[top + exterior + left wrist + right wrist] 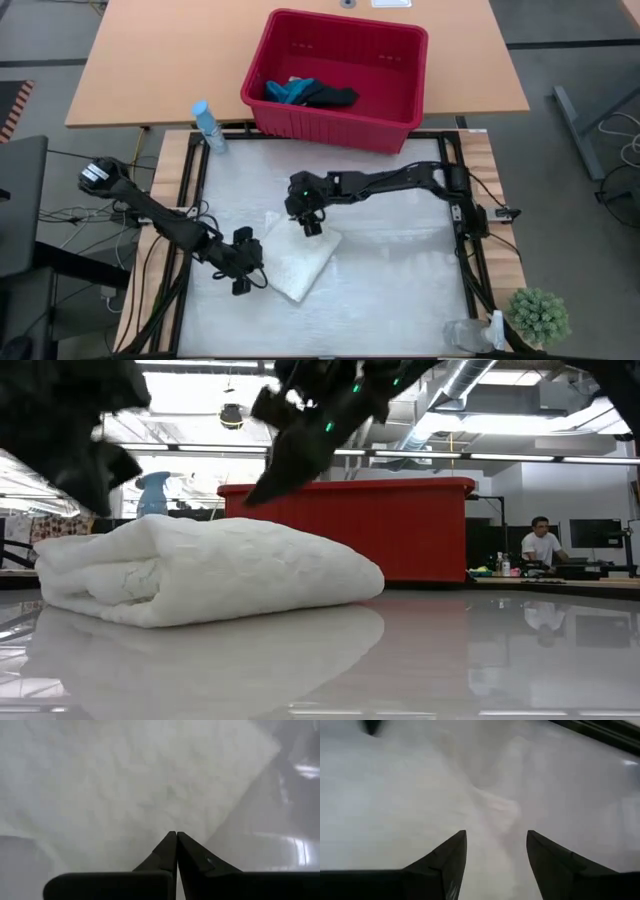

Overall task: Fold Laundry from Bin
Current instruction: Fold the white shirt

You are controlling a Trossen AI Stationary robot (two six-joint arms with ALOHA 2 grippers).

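Note:
The white laundry item [300, 258] lies folded into a thick pad on the glossy white table, left of its middle; the low view shows its rounded fold [200, 570]. My left gripper [243, 275] is shut and hovers just above the pad's near-left edge [125, 780]. My right gripper [310, 225] stands open above the pad's far corner [395, 795], with nothing between its fingers. The red bin [335, 75] stands beyond the table's far edge. A teal cloth [290, 90] and a dark cloth [330, 97] lie on its floor.
A blue spray bottle [208, 125] stands at the far left corner. A small green plant [540, 315] and a clear plastic object [470, 335] sit at the near right corner. Bare table lies right of the pad. A person [543, 545] sits far behind.

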